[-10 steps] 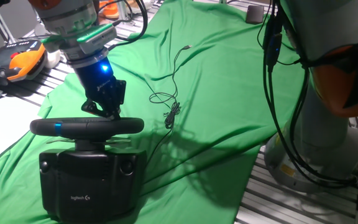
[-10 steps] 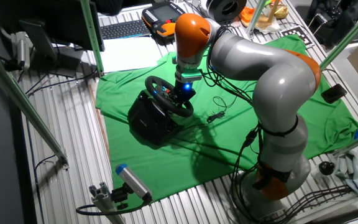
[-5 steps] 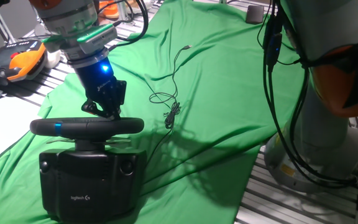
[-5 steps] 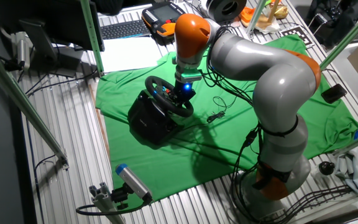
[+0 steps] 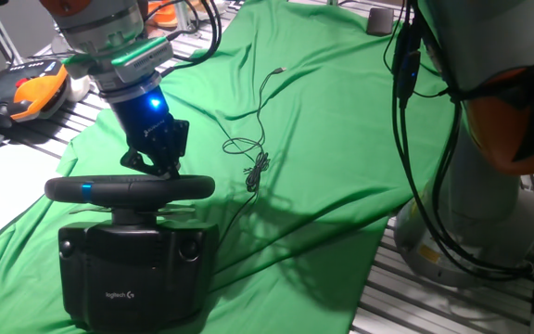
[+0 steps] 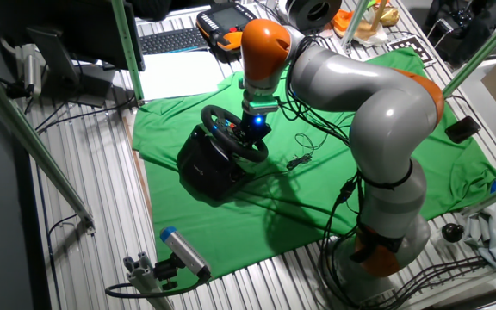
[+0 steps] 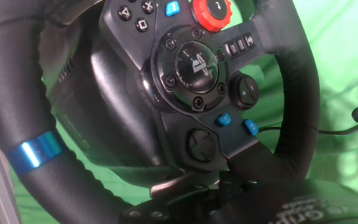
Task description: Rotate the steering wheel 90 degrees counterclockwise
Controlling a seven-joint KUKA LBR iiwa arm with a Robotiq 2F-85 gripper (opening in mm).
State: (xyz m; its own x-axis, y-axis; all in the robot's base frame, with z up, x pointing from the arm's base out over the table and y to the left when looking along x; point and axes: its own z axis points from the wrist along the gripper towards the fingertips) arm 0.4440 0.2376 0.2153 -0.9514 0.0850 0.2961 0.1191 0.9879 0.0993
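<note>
Hand view fills most of its frame with the black padded steering wheel (image 7: 166, 93): we see its rim curving down the left side with a shiny blue band at lower left, and the hub with a red dial, blue buttons and a round centre cap in the middle. From one fixed view, we find the wheel (image 5: 130, 189) at lower left on its boxy black base with a white logo (image 5: 137, 269), standing on the wrinkled green cloth (image 5: 341, 139). Our black two-finger gripper (image 5: 158, 169) reaches down just behind the rim, its fingertips hidden there, so we cannot tell how wide the jaws stand or whether they hold the rim. A thin black cable (image 5: 253, 139) lies loose on the cloth right of the wheel. At the left edge rests an orange-and-black handheld device (image 5: 31, 93). The other fixed view shows the grey and orange arm (image 6: 377, 112) arching over to the wheel (image 6: 233, 133) near frame centre.
</note>
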